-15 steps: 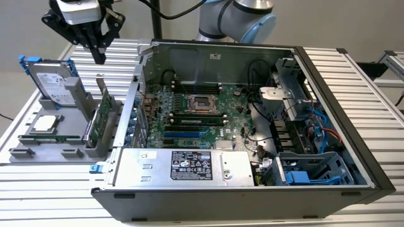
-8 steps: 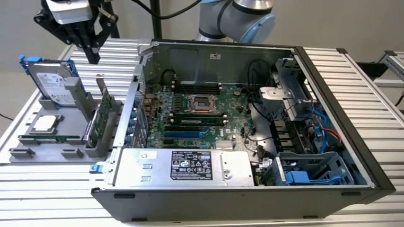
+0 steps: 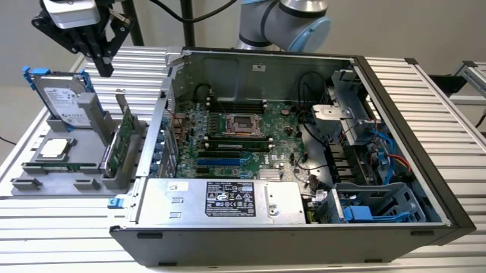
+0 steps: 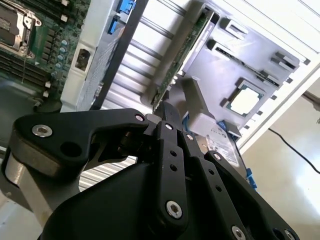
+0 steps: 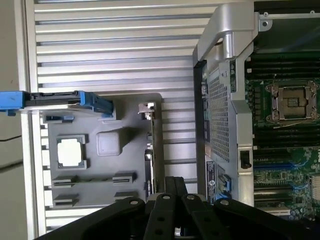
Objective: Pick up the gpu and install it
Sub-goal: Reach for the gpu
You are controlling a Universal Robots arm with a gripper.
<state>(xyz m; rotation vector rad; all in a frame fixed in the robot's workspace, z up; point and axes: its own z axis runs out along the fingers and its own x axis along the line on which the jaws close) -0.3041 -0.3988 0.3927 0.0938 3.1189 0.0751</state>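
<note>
The gpu (image 3: pixel 124 141) is a green card standing on edge in a slot of the grey holder tray (image 3: pixel 45 185), its silver bracket pointing up, beside the open computer case. In both wrist views it appears edge-on, as a thin strip (image 4: pixel 181 56) (image 5: pixel 148 152). My black gripper (image 3: pixel 103 63) hangs above the tray, higher than the gpu and a little toward the exterior view's left of it, touching nothing. Its fingers (image 4: pixel 168 111) (image 5: pixel 173 184) are pressed together, shut with nothing between them.
A silver hard drive in a blue frame (image 3: pixel 62 98) stands upright on the tray, with a processor chip (image 3: pixel 53 149) and a memory stick (image 3: pixel 59 167) lying nearby. The open case (image 3: pixel 395 142) shows the motherboard (image 3: pixel 235 136) and a power supply (image 3: pixel 220 199).
</note>
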